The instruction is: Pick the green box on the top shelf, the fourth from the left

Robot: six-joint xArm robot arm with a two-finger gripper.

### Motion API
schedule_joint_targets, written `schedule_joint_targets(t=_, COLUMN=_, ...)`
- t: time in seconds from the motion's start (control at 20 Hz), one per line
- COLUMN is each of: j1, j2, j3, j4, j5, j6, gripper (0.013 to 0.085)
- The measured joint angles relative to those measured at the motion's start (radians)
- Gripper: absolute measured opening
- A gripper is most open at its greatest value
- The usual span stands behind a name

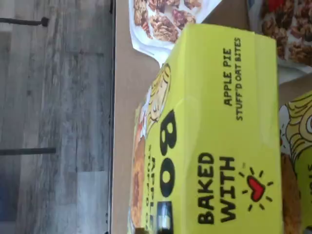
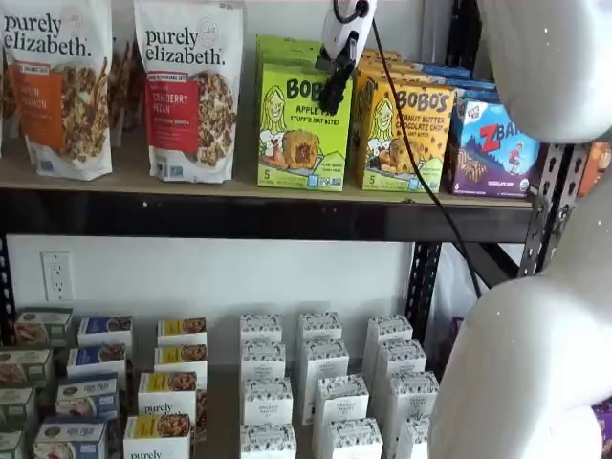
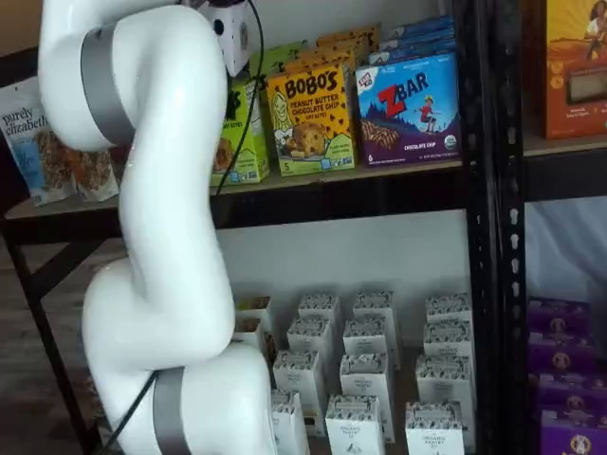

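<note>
— Where's the lime-green cardboard Bobo's apple pie box (image 2: 304, 124)?

— On the long tan board top shelf with the black front beam (image 2: 239, 215), between the cranberry pecan granola pouch (image 2: 188, 88) at its nine o'clock and the yellow-orange peanut butter box (image 2: 404, 134) at three.

— Has the white gripper with black fingers (image 2: 337, 91) got it?

— It hangs over the box's front top edge at twelve o'clock. The fingers show side-on, so I can't tell whether they've clamped. I'd say seat them squarely across the box, then close firmly before pulling.

— What's inside?

— All the cartons look sealed; contents hidden.
</note>
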Motion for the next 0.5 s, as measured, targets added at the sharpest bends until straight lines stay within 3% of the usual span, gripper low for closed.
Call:
schedule_joint_targets(t=0.15, j1=0.0, j2=-0.001, j3=0.001, j4=0.0, j5=-0.001, j6=0.0, gripper=0.065)
schedule_joint_targets(t=0.5, j1=0.002, j2=0.001, j3=-0.005, j4=-0.012, j5=0.012, j6=0.001, gripper=0.065)
